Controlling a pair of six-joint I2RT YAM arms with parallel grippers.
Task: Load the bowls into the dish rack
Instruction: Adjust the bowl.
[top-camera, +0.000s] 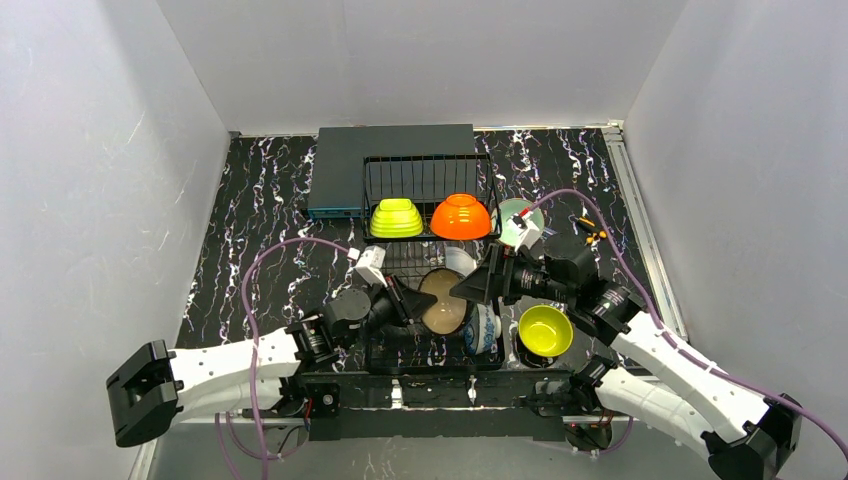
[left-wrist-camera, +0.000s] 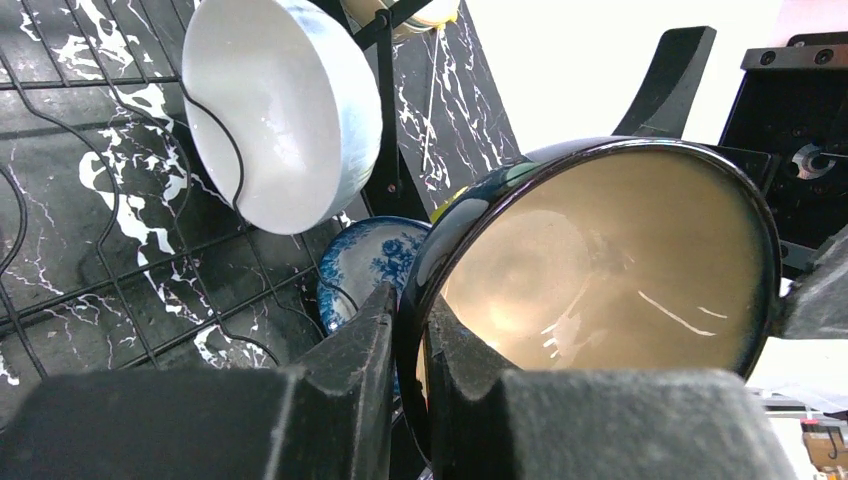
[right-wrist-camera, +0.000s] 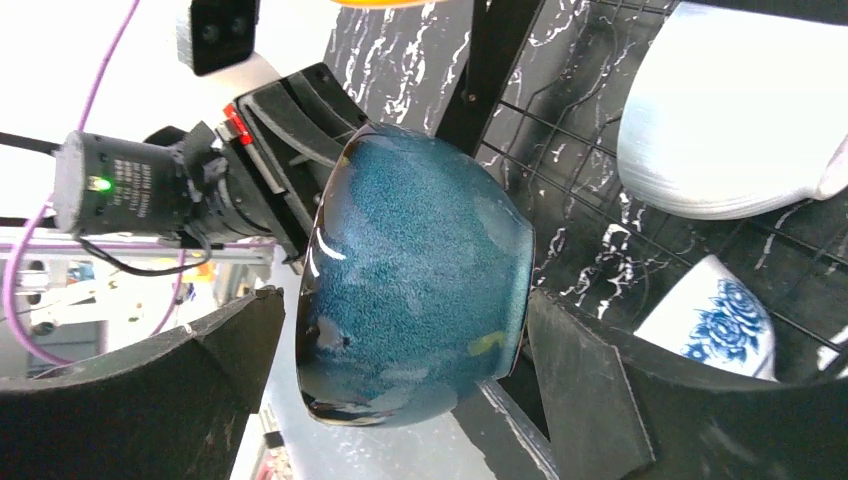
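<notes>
The dish rack (top-camera: 425, 180) is sitting just before a flat box (top-camera: 390, 150). A left-hand bowl (top-camera: 396, 217) and a right-hand bowl (top-camera: 461, 216) are resting side by side on its back tier. A tilted bowl (top-camera: 444, 302) is hanging over the lower tier; a lone bowl (top-camera: 545, 330) is standing right of the rack.

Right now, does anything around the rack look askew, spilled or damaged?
Nothing looks spilled or broken. One oddity: the teal bowl with the beige inside hangs on edge over the dish rack. It is pinched at its rim by the left gripper alone, while the right gripper straddles it with open jaws, not visibly gripping.
</notes>
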